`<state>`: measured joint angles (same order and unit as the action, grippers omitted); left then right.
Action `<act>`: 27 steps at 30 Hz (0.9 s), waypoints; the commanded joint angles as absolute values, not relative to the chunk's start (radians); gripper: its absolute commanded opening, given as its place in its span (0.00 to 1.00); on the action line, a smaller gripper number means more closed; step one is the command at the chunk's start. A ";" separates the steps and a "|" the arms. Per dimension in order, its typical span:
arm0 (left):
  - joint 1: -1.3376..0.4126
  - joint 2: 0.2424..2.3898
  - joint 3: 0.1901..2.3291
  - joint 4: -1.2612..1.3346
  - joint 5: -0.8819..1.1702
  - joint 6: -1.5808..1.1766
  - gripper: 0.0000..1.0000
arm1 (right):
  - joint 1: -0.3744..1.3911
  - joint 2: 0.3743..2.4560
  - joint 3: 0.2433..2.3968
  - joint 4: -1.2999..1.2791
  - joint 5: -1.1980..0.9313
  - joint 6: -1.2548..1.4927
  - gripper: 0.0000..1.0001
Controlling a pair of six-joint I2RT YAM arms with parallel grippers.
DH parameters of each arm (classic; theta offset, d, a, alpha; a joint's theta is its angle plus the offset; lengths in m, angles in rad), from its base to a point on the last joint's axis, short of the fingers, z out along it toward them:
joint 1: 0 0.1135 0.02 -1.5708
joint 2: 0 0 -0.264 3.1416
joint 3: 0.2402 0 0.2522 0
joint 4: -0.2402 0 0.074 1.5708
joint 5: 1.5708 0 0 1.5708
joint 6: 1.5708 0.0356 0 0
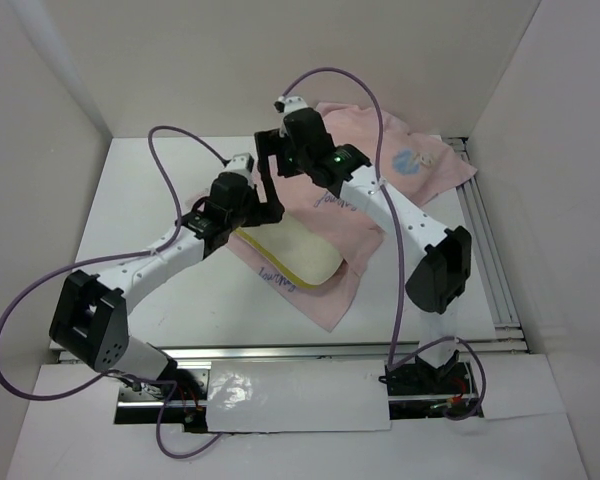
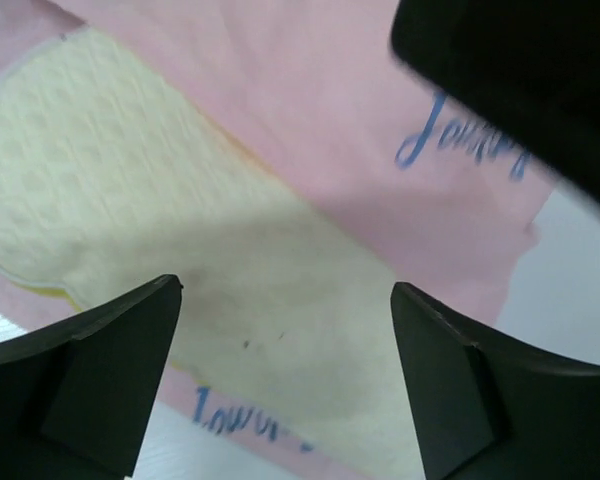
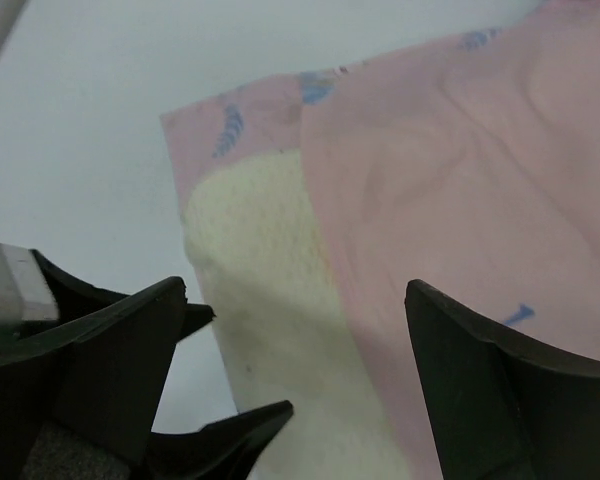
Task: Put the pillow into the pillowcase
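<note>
The cream-yellow pillow lies partly inside the pale pink pillowcase, its near-left end sticking out of the open mouth. My left gripper is open and empty, just above the pillow's far-left edge. In the left wrist view the pillow and the pillowcase lie below the open left gripper. My right gripper is open and empty, close beside the left one. In the right wrist view the right gripper hangs over the seam between pillow and pillowcase.
The pillowcase spreads toward the back right, with a blue cartoon patch near the corner. White walls enclose the table on three sides. A metal rail runs along the right. The left gripper's fingertips show in the right wrist view.
</note>
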<state>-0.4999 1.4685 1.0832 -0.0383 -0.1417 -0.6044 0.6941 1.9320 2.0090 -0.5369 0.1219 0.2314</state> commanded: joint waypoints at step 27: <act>-0.905 1.842 1.163 -0.133 -0.261 -0.362 0.70 | 0.302 1.123 0.885 -0.585 -0.047 0.402 1.00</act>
<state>-0.9031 1.7752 1.1381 -0.1307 -0.2520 -0.3676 0.3065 1.1423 0.9077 -0.5900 0.0303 0.4072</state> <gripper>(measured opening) 0.767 0.996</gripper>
